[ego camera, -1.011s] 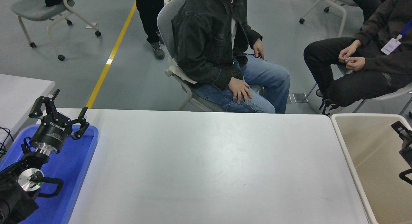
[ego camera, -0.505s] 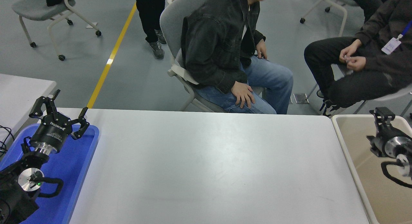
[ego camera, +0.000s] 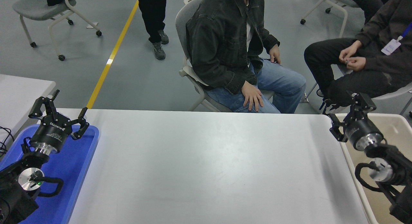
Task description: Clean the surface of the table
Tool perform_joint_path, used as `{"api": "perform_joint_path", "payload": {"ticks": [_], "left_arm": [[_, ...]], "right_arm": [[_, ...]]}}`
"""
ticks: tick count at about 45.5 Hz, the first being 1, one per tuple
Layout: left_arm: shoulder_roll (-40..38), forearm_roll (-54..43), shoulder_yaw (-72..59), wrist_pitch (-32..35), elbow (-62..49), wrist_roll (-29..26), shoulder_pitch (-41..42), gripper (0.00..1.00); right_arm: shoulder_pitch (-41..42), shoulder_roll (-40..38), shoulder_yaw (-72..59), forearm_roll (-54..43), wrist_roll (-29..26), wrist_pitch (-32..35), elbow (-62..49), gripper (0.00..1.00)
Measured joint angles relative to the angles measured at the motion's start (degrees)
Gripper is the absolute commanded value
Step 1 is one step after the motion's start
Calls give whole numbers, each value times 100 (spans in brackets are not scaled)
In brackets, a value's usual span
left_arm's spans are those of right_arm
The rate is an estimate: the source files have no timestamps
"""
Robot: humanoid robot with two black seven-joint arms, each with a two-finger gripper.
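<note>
- One table surface (ego camera: 206,166), a smooth white-grey rectangle with rounded corners, filled the middle of the view between a tray and a bin.
- One blue plastic tray (ego camera: 82,159) with a raised rim lay at the tabletop's left end.
- One beige rectangular bin (ego camera: 399,127) with pale smooth walls stood against the right end.
- Two black arms were in view. The left gripper (ego camera: 59,111) hung parked over the tray's far end, its jointed fingers spread wide apart.
- The right gripper (ego camera: 346,113) hovered above the bin's far-left corner, by the table's far right corner; its fingers stood apart, holding nothing.
- Two people sat beyond the far edge on wheeled chairs, one in a dark denim jacket (ego camera: 222,40) and blue jeans, one in black clothes (ego camera: 379,56); a third stood behind.
- One yellow line (ego camera: 112,53) crossed the grey floor.
</note>
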Motion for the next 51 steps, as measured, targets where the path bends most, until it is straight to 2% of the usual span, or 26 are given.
{"api": "perform_joint_path", "payload": {"ticks": [24,51], "left_arm": [[0,0,0,0,0,5,0,100],[0,0,0,0,0,0,0,100]], "right_arm": [[92,1085,84,10,913,43,-694,99],[86,1271,47,11,1129,61,-899,99]]}}
